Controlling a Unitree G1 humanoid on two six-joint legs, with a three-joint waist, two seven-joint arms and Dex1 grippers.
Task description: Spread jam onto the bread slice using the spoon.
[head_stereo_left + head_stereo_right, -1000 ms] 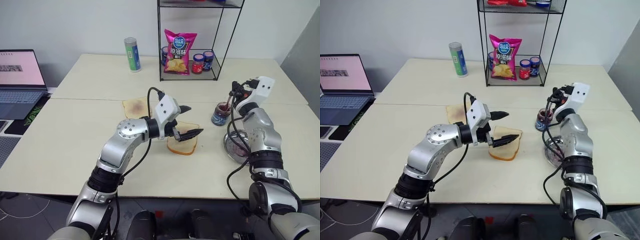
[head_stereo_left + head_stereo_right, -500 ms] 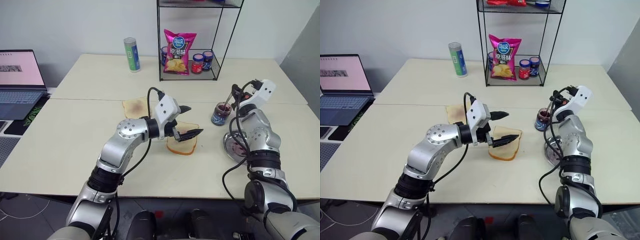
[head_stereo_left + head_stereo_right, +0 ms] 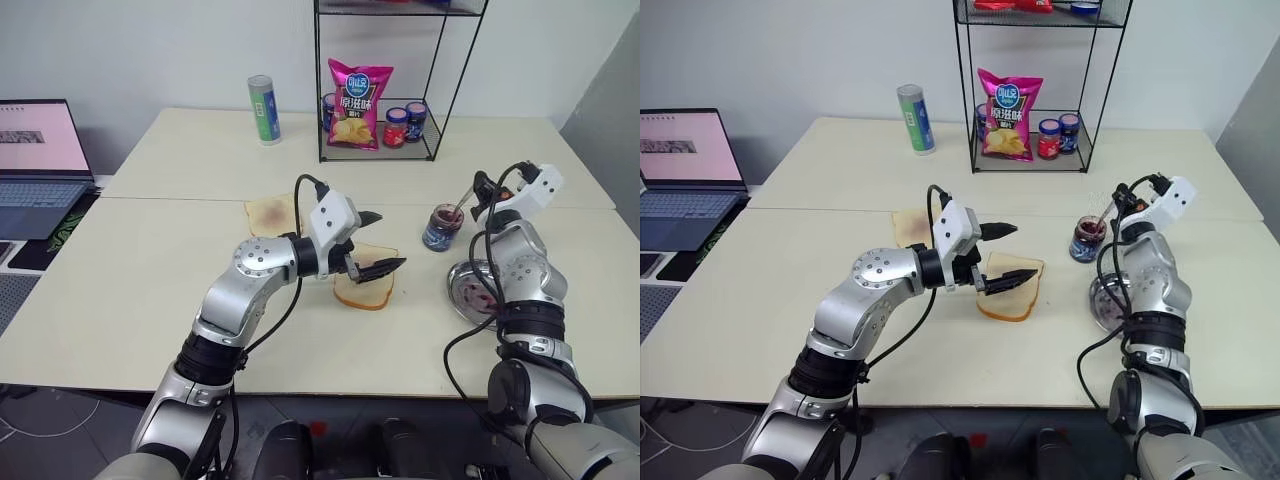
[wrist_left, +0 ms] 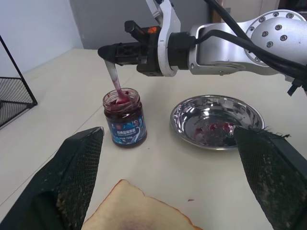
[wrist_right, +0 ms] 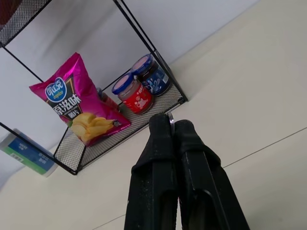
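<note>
The bread slice [image 3: 364,288] lies in the middle of the table, with a faint red smear on top. My left gripper [image 3: 390,240] is held high above the table, open and empty, pointing toward the jar. The jam [image 4: 123,106] is a dark mass in a small clear glass jar [image 3: 439,228] to the right of the bread. My right gripper [image 3: 481,186] is shut on the handle of the spoon [image 4: 114,79], above and behind the jar. The spoon slants down, its bowl dipped in the jam. In the right wrist view, a sliver of handle shows between the shut fingers [image 5: 160,139].
A round steel dish [image 3: 462,292] with red smears sits in front of the jar. A second toast slice [image 3: 272,213] lies behind my left arm. At the back stand a wire rack [image 3: 380,150] holding a chips bag and jars, and a green can [image 3: 264,108]. A laptop [image 3: 40,150] is at far left.
My right wrist has rolled, so the spoon now slants more from the right, with its bowl still in the jar. The left arm has not moved.
</note>
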